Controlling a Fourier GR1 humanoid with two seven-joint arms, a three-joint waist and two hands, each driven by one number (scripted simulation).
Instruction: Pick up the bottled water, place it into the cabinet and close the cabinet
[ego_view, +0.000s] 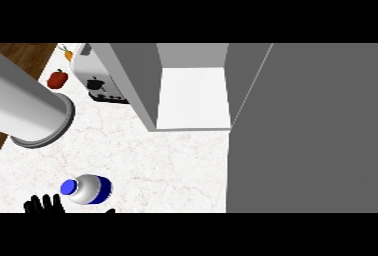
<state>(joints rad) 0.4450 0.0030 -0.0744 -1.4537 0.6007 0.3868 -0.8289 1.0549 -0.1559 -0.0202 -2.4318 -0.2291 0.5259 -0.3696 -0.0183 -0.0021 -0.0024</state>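
Your left robot hand (44, 204) shows at the lower edge, fingers straight and spread, pointing up, gripping nothing. Just to its right, close but not clearly touching, stands the white plastic water bottle with the blue cap (87, 189), upright on the pale marbled worktop (162, 160). Far up and right of the hand, the grey cabinet (193, 97) stands open, its white shelf bare, likely left so to receive the bottle; its grey door (303, 130) swings out. Your right robot hand is out of view. The grasp looks not yet made.
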